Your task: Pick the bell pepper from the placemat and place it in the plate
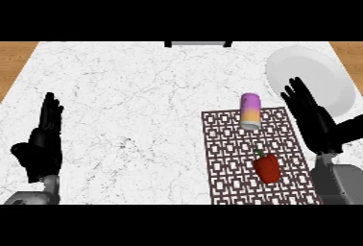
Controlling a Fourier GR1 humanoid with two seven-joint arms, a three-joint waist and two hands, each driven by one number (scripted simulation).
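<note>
The right hand (310, 115) hovers with fingers straight, overlapping the white plate (312, 77); the red bell pepper (268, 168) lies at its 7 o'clock, apart, on the patterned placemat (234, 178). The left hand (44, 137) rests open at 9 o'clock on the marble counter (135, 96). A pink-orange can (249, 111) lies at the placemat's 12 o'clock edge.

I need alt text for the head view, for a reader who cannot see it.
A red bell pepper lies on a patterned placemat, near the open right robot hand. A white plate sits beyond, a pink can at the placemat's far edge; the left robot hand rests open.
</note>
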